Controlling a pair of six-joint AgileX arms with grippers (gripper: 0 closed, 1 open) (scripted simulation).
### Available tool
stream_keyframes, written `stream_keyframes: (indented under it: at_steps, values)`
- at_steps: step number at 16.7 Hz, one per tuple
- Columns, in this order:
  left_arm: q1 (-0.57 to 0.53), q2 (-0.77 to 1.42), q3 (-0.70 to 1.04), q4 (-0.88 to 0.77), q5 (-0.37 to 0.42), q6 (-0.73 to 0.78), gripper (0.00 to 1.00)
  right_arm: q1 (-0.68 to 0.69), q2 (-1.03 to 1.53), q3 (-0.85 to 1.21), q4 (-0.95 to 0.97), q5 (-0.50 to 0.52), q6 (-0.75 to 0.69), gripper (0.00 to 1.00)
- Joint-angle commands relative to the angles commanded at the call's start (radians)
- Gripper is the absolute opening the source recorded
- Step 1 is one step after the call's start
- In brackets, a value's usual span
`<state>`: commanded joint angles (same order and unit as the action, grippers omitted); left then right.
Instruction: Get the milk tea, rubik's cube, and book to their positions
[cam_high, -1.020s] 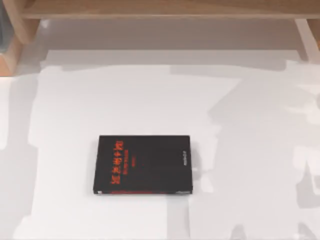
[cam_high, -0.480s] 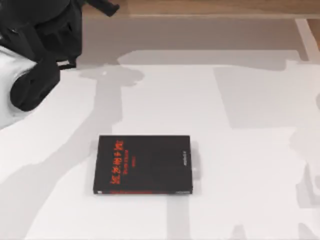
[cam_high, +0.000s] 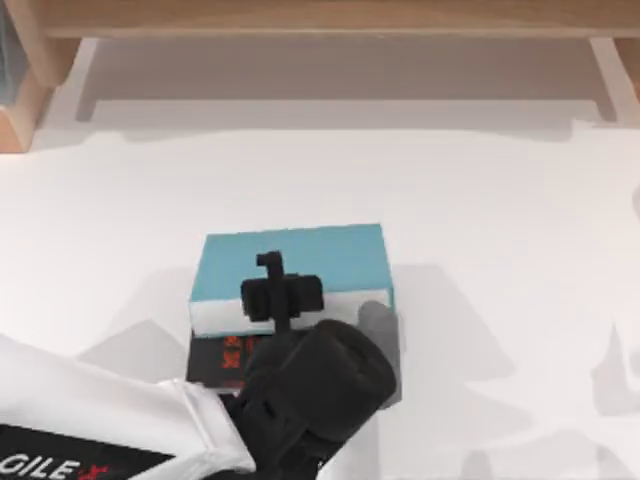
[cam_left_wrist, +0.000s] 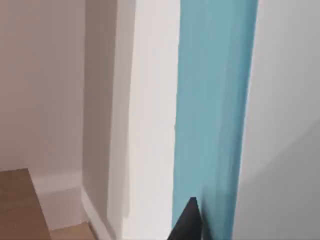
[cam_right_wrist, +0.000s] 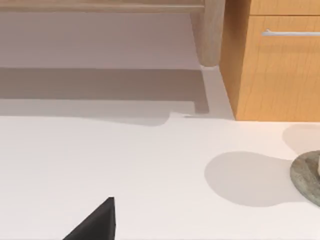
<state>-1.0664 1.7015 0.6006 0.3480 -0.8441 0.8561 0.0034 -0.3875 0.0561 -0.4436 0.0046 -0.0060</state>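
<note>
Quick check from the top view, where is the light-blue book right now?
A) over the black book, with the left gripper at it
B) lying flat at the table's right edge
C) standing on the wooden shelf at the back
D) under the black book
A: the light-blue book sits over the black book, whose red lettering peeks out below, and the left gripper is at its near edge.

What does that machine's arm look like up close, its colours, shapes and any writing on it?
In the top view the left arm is a smooth white shell with a black band lettered "GILE" in white, then a red mark. It ends in a bulky, rounded black wrist and a small black tool with a crossbar shape. A black wedge-shaped tip shows in the right wrist view.
</note>
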Motion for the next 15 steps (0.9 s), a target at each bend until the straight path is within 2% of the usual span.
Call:
stream_keyframes:
  at_steps: [3,15]
  values:
    - [-0.048,0.043,-0.044,-0.026,-0.017,-0.011,0.0,0.0,0.0,0.0,0.0,0.0,0.0,1.0]
    - [-0.033,0.058,-0.041,0.001,-0.007,0.007,0.0,0.0,0.0,0.0,0.0,0.0,0.0,1.0]
